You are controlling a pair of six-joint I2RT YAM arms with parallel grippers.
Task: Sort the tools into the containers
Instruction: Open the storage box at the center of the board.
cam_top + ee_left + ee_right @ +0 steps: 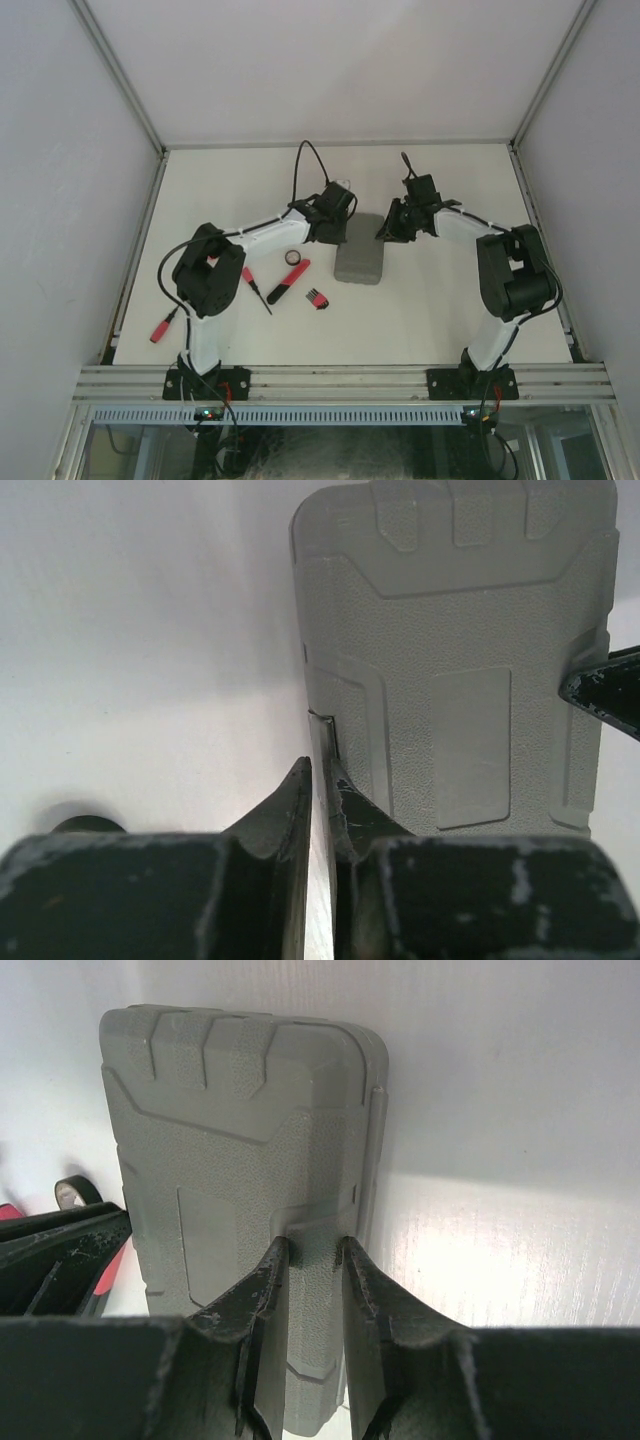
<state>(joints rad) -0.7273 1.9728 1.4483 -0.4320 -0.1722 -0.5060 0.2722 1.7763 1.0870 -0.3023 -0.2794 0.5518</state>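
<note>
Near the middle of the table (pixel 450 320) lies the grey tool case (pixel 360 262), closed and flat, lid up, with tools lying loose outside it. Trouble would most likely come from the two-sided hold. If one arm pulls harder, or narrow fingers slide off the small moulded tabs, the case could skid or twist instead of opening. A skid toward 9 o'clock would push it into the black ring (pixel 293 258), the longer red-black tool (pixel 290 281) and the hex key set (pixel 317 297), which all lie close on that side. A lid that springs free could also tip the light case. The right gripper (pixel 312 1250) sits at the case's 1 o'clock, its fingers narrowed onto a raised latch tab by the long edge, pinching it by the look of it. The left gripper (pixel 320 780) is at the case's 10 o'clock, fingers nearly together astride the thin lip of the opposite long edge; whether they bite it I cannot tell.
</note>
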